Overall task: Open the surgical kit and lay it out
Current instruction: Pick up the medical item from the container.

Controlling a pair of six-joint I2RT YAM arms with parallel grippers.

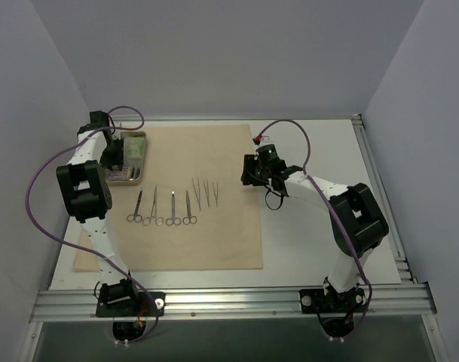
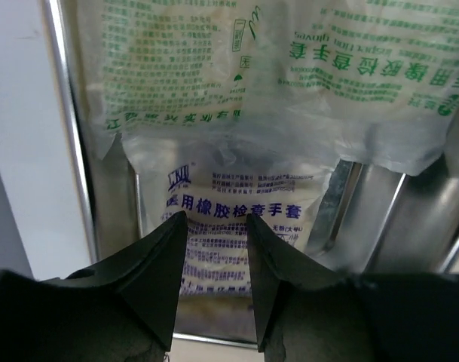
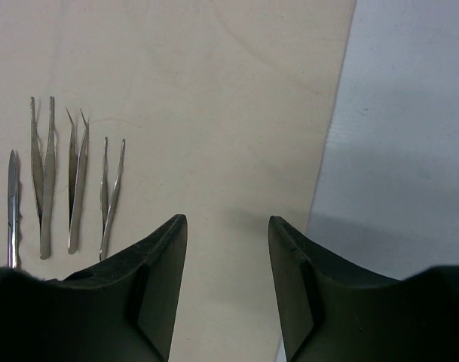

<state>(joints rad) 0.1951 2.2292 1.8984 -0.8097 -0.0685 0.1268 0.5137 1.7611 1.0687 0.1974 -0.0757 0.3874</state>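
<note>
The beige cloth wrap lies spread flat. Several steel scissor-like instruments lie in a row on it, with three tweezers to their right. The steel tray sits at the cloth's far left corner and holds the packets. My left gripper is open above the tray. In the left wrist view it straddles a blue-printed packet, with green-printed packets beyond. My right gripper is open and empty over the cloth's right edge, with the tweezers to its left.
The white table shows to the right of the cloth and also in the right wrist view. Grey walls close in the back and sides. An aluminium rail runs along the near edge. The tray's rim runs beside my left fingers.
</note>
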